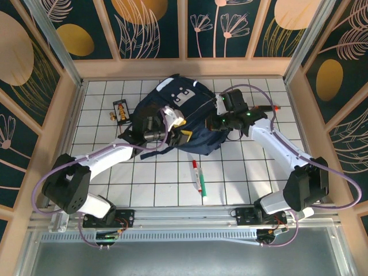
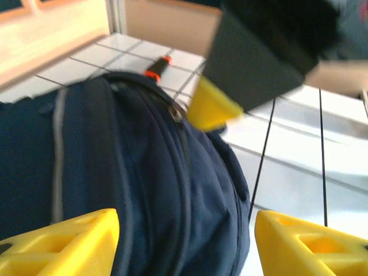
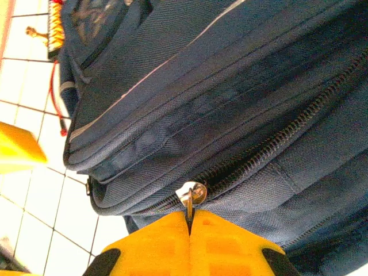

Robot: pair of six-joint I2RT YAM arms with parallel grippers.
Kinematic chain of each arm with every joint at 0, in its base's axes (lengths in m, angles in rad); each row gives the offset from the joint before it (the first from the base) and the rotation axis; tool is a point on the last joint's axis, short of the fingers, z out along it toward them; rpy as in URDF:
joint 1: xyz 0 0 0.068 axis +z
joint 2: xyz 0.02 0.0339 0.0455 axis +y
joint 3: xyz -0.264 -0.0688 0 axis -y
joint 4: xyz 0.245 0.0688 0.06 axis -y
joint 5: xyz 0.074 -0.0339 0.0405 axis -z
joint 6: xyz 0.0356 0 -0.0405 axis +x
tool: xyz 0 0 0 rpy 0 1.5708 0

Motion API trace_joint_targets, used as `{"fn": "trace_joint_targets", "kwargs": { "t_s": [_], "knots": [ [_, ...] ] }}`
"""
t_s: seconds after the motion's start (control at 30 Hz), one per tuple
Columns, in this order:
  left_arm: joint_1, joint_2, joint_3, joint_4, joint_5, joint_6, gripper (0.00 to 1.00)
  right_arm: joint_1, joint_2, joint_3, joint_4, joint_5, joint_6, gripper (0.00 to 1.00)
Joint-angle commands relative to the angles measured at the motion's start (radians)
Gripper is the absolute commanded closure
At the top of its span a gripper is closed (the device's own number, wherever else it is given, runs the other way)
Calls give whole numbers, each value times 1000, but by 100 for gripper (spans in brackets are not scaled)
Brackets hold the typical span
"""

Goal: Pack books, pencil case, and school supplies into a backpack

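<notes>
Together at their tips, the right jaws pinch the one metal zipper pull on the single navy backpack. The left jaws stand apart, their two yellow fingers either side of the backpack's fabric, contact unclear. What the backpack holds cannot be seen. It lies on the white-tiled surface, toward the far side. Two marker pens lie nearer, between the arms, their long axes running near-to-far, one with its red cap at the far end. One black card sits near the backpack's left side.
</notes>
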State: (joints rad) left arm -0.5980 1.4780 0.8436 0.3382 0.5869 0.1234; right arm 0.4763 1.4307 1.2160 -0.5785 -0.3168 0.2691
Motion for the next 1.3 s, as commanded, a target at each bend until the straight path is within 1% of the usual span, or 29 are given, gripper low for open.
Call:
{"fn": "trace_joint_targets", "kwargs": {
  "t_s": [0.0, 0.1, 0.17, 0.27, 0.33, 0.37, 0.43, 0.47, 0.5, 0.57, 0.6, 0.73, 0.77, 0.83, 0.9, 0.97, 1.03, 1.13, 1.2, 1.27],
  "knots": [
    [-24, 23, 25, 30, -44, 125, 35, -6, -28, 13, 39, -161, -107, 100],
    [-39, 63, 65, 22, -67, 102, 38, -8, -33, 7, 52, -195, -126, 100],
    [-56, 67, 67, 25, -142, 111, 38, -9, -37, 4, 58, -220, -137, 100],
    [-77, 65, 76, -7, -191, 173, 39, -16, -37, 2, 65, -244, -144, 100],
    [-88, 68, 86, -38, -220, 212, 41, -22, -36, 2, 74, -261, -146, 100],
    [-88, 70, 87, -41, -232, 216, 45, -24, -35, 2, 75, -268, -149, 100],
    [-87, 69, 83, -47, -277, 233, 59, -29, -33, 8, 78, -274, -154, 100],
    [-87, 69, 82, -49, -298, 238, 65, -32, -33, 9, 77, -279, -158, 100],
    [-87, 68, 84, -60, -319, 248, 73, -37, -31, 13, 77, -281, -159, 100],
    [-88, 71, 89, -82, -336, 271, 94, -45, -27, 18, 78, -293, -162, 100],
    [-88, 71, 93, -94, -328, 288, 100, -49, -25, 22, 79, -297, -163, 100],
    [-87, 67, 102, -154, -280, 364, 100, -60, -11, 40, 74, -318, -177, 100],
    [-87, 60, 99, -163, -276, 386, 100, -61, -4, 50, 64, -301, -185, 100],
    [-87, 37, 79, -157, -286, 416, 100, -60, 11, 74, 35, -230, -210, 100],
    [-87, 3, 52, -152, -292, 476, 100, -68, 28, 79, 19, -129, -255, 100],
    [-86, -21, 33, -138, -313, 492, 100, -94, 45, 65, 27, -28, -273, 100],
    [-80, -28, 32, -152, -314, 494, 100, -132, 64, 45, 52, 61, -259, 100],
    [-79, -37, 23, -186, -291, 534, 100, -159, 93, 24, 107, 161, -211, 100],
    [-78, -56, -7, -182, -264, 578, 100, -162, 110, 13, 160, 195, -189, 100],
    [-74, -87, -54, -143, -252, 606, 100, -170, 142, 9, 211, 220, -168, 100]
  ]
}}
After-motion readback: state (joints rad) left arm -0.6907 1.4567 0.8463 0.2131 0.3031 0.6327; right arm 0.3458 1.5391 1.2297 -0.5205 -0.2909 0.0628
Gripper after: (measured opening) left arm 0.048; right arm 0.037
